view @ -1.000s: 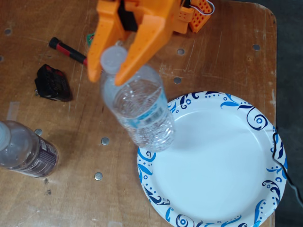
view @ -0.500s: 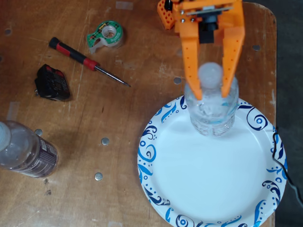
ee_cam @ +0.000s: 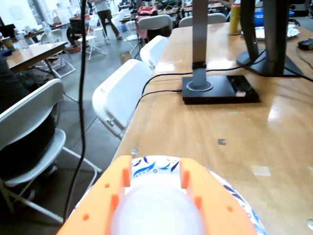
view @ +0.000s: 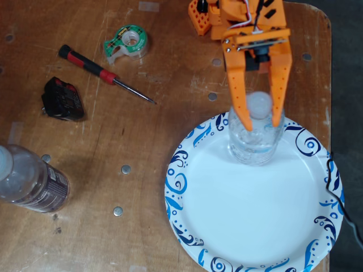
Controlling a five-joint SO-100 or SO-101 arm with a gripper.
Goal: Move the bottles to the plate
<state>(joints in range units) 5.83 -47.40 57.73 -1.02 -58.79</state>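
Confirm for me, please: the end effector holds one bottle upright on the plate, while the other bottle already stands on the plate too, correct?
Not quite. In the fixed view, the other bottle stands on the wooden table, left of the plate. The end effector straddles the first bottle.

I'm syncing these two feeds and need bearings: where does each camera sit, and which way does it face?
Wrist view: rides on the arm, looking forward along the table over the gripper, whose orange fingers flank a bottle; the plate rim shows beyond.
Fixed view: above the table, looking straight down on the plate, the gripper and a second bottle at the left edge.
Shared: gripper, held bottle, plate.
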